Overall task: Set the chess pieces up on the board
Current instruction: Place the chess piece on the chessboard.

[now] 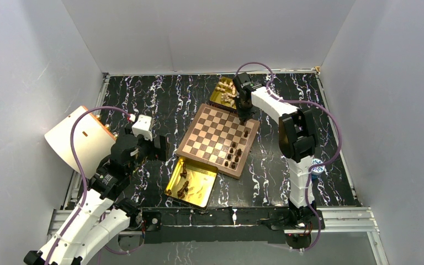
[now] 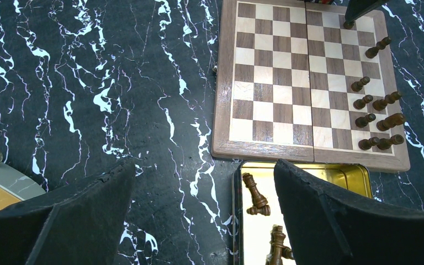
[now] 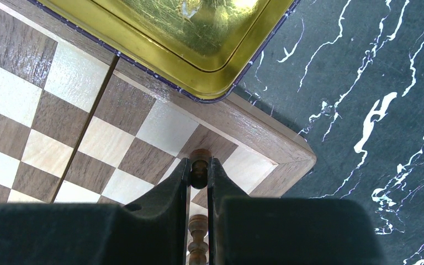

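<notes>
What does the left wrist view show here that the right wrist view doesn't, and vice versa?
Only left wrist: nearly the whole board, dark pieces standing along one side, more lying in a gold tray, the left gripper open. Only right wrist: close up, the right gripper shut on a dark piece at a board corner, beside a second gold tray. Both: the board and the black marbled table.

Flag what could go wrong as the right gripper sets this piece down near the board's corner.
The right gripper holds a dark piece beside the board rim; released tilted, it might roll onto the table. A second piece stands close behind it, seen through the finger gap, so opening or lifting out could topple it.
</notes>
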`<state>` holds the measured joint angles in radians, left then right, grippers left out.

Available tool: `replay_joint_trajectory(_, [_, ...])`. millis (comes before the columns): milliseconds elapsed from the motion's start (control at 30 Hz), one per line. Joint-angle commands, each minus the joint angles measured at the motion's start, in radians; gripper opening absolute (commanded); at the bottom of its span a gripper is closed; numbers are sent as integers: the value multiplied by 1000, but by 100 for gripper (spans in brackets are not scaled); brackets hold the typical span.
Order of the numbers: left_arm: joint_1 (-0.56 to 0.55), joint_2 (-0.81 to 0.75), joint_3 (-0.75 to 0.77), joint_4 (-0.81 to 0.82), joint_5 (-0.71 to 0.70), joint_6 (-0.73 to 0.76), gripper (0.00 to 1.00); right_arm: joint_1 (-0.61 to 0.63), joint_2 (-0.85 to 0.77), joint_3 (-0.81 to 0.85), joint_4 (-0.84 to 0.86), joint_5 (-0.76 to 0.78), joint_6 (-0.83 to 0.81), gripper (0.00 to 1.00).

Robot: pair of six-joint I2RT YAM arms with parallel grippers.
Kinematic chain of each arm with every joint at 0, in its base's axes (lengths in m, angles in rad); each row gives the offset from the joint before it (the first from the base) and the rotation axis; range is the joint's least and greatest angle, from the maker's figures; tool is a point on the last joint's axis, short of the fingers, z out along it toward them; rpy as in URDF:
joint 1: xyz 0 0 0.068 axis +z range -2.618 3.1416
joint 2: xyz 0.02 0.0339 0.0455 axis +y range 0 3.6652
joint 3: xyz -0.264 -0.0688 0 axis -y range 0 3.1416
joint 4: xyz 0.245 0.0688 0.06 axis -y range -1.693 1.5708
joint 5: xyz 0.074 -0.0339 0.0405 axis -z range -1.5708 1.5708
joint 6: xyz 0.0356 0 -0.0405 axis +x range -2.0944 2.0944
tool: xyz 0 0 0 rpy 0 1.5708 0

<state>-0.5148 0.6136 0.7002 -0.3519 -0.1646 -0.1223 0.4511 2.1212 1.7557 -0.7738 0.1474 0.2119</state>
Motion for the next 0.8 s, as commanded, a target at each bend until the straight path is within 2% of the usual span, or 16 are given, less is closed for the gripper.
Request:
replay_joint_trajectory(0, [1,-4,-4,19,-11,3,93,-9,-29,-17,28,26,12,14])
replay_joint_trajectory(233, [1,-3,-6,20,-12,3,93,-12,-33,-22,21,37,11,18])
replay_joint_trajectory(567, [1,-2,-5,19,-10,3,93,-12,-32,-20,30,22,11,33])
replay_joint_trajectory(767, [1,-3,-6,19,-10,3,93,-12,-35,-19,30,17,8,36])
